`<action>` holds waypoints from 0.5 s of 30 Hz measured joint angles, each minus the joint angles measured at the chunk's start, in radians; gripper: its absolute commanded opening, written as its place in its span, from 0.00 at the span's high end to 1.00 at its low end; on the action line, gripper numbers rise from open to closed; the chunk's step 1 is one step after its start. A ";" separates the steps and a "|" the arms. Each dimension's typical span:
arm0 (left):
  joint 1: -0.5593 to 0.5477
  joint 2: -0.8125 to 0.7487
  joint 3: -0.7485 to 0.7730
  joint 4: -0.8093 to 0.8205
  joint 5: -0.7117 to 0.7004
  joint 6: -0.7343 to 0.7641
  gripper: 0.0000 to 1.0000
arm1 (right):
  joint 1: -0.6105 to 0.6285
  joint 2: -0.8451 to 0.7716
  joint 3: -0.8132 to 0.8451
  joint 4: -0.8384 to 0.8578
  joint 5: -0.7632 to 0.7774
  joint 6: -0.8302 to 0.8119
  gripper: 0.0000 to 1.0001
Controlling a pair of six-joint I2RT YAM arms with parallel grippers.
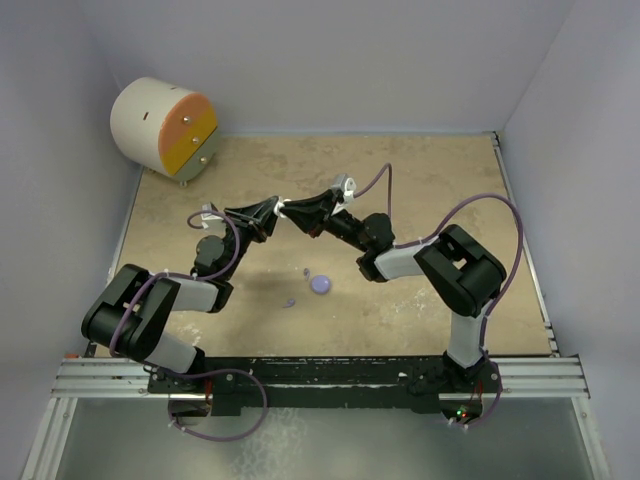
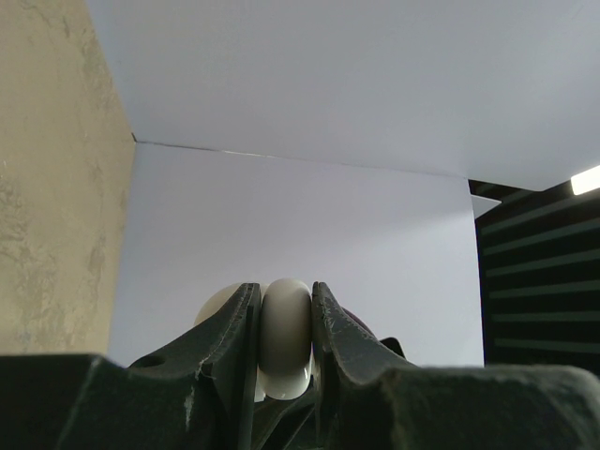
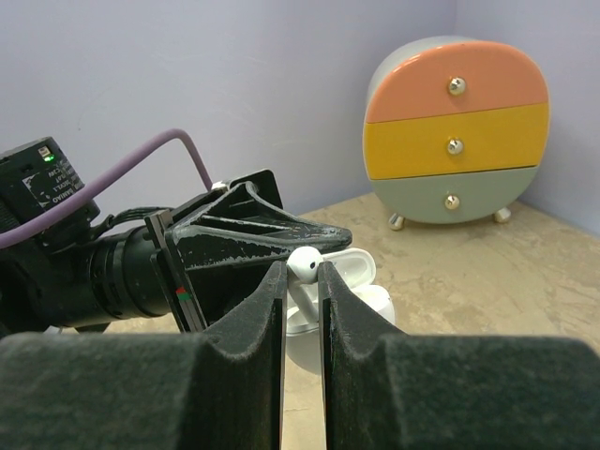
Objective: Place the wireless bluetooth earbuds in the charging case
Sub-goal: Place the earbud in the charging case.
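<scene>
Pinching whitish earbud [image 3: 302,264] in right gripper [image 3: 302,274], just above open white case [image 3: 371,302], clamped in left gripper [image 2: 284,292]

Right gripper [image 3: 301,281]: fingers closed on white earbud [image 3: 302,265] | white charging case [image 3: 370,302]: lid raised, gripped by left gripper [image 3: 314,234], just behind earbud | three-drawer chest [image 3: 457,131]: located rear left.

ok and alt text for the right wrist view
The right gripper pinches a white earbud just in front of a white charging case held by the left gripper. A round three-drawer cabinet stands behind on the beige table.
</scene>
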 measured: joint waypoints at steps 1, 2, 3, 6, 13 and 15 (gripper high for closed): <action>0.000 0.000 0.000 0.000 0.000 0.000 1.00 | 0.000 0.000 0.000 0.000 0.000 0.000 1.00; 0.000 0.000 0.000 0.000 0.000 0.000 1.00 | 0.000 0.000 0.000 0.000 0.000 0.000 1.00; 0.000 0.000 0.000 0.001 0.000 0.000 1.00 | 0.000 0.000 0.000 0.000 0.000 0.000 1.00; 0.000 0.000 0.000 0.002 -0.001 0.000 1.00 | 0.000 0.000 0.000 0.000 0.000 0.000 1.00; 0.000 0.000 0.000 0.003 -0.003 -0.001 1.00 | -0.008 -0.001 0.000 0.001 0.001 -0.001 1.00; 0.000 0.000 0.000 0.007 -0.006 -0.002 1.00 | -0.015 -0.002 -0.001 0.000 0.000 0.000 1.00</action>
